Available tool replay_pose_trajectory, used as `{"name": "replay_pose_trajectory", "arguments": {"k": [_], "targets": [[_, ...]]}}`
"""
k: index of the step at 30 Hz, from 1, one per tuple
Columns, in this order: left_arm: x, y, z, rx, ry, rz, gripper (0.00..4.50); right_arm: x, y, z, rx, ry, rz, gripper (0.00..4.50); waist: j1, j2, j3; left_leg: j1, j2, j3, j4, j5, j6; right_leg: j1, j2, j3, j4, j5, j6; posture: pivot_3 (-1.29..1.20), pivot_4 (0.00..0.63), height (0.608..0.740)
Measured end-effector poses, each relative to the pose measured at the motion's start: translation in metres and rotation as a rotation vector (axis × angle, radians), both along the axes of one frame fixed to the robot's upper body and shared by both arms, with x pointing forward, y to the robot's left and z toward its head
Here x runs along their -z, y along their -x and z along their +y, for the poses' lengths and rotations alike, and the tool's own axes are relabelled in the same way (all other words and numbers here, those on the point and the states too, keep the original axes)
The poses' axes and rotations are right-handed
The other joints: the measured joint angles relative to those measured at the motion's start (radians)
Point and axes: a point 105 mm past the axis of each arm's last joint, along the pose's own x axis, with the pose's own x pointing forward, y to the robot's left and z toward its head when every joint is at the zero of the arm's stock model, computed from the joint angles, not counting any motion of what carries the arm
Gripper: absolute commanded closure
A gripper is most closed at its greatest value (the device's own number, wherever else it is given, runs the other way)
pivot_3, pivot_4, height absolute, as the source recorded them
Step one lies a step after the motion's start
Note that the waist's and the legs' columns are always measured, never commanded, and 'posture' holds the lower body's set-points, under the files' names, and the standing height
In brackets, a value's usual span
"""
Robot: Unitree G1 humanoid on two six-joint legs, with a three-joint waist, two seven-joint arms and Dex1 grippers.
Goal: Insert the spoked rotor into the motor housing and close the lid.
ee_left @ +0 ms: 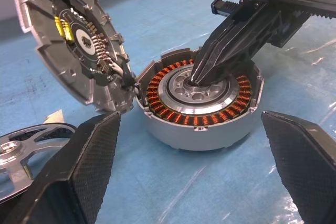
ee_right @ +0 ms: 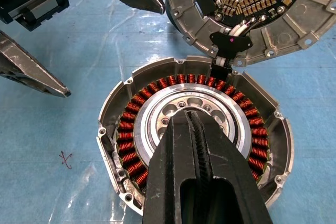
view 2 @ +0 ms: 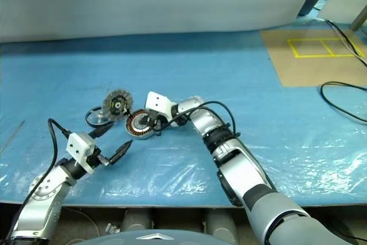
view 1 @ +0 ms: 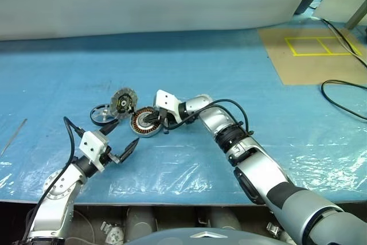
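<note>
From the head camera we get the overall layout: the motor housing [view 1: 144, 123] sits flat on the blue plastic-covered table [view 1: 229, 73], open side up, with its lid [view 1: 123, 102] propped up on edge at about 10 o'clock from it, ribbed face tilted back. The spoked rotor [view 1: 102, 114] lies flat at roughly 9 o'clock from the housing, just beside the lid.

The wrist cams give us what the head view can't: the copper windings ringing a silvery hub, and wires linking the lid's circuit side to the housing rim. Our right gripper [ee_left: 202, 75] has its fingers pressed together, tips down on the hub centre, holding nothing. Our left gripper [view 1: 122, 140] hangs at about 7 o'clock from the housing, spread wide and empty, pointing toward it.
</note>
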Motion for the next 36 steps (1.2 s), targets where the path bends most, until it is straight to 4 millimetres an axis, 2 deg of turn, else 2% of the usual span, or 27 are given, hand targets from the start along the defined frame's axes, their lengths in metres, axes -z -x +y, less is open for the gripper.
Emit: {"name": "replay_pose_trajectory", "arguments": {"k": [12, 36], "targets": [[-0.001, -0.002, -0.002, 0.009, 0.000, -0.001, 0.00, 0.000, 0.001, 0.013, 0.023, -0.046, -0.051, 4.45, -0.012, 0.000, 0.000, 0.000, 0.000, 0.000, 0.000, 0.000, 0.000, 0.000, 0.000, 0.000, 0.000, 0.000, 0.000, 0.00, 0.150, 0.740], [0.002, -0.002, -0.006, 0.020, -0.010, 0.009, 0.00, 0.003, 0.008, 0.014, -0.052, -0.029, -0.059, 4.45, -0.016, 0.000, 0.000, 0.000, 0.000, 0.000, 0.001, 0.000, 0.000, 0.000, 0.000, 0.000, 0.000, 0.000, 0.000, 0.00, 0.150, 0.740]]}}
